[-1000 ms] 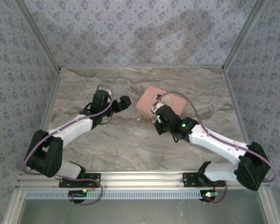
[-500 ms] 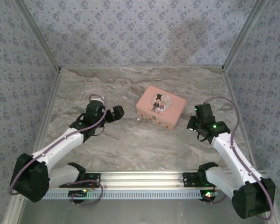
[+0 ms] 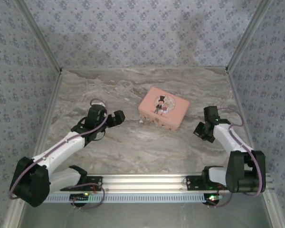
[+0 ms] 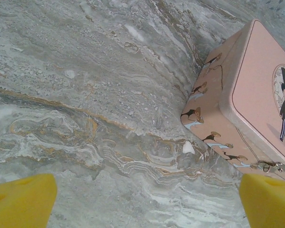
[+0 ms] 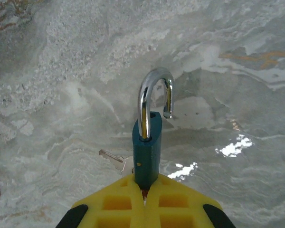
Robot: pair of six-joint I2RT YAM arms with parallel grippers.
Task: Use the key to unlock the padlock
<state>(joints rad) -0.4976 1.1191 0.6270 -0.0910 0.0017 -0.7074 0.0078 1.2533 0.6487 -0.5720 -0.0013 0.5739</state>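
Observation:
My right gripper [image 5: 145, 183] is shut on the base of a teal padlock [image 5: 147, 147]. Its silver shackle [image 5: 154, 95] stands up, swung open, one leg free of the body. A small silvery key [image 5: 111, 159] sticks out to the left at the padlock's lower end, just above the marble. In the top view that gripper [image 3: 199, 130] is right of the pink box [image 3: 164, 107], apart from it. My left gripper [image 3: 115, 118] is left of the box, open, with its yellow fingertips [image 4: 21, 199] wide apart over bare marble.
The pink box [image 4: 256, 95] carries a cartoon couple on its lid and a small metal clasp [image 4: 270, 166] on its front. A small white speck [image 4: 188, 147] lies on the marble by the box's near corner. Patterned walls [image 3: 33, 61] close in three sides.
The right arm has drawn away from the box's front to the right and folded back, carrying the padlock. The left arm has pulled back a little toward the near left.

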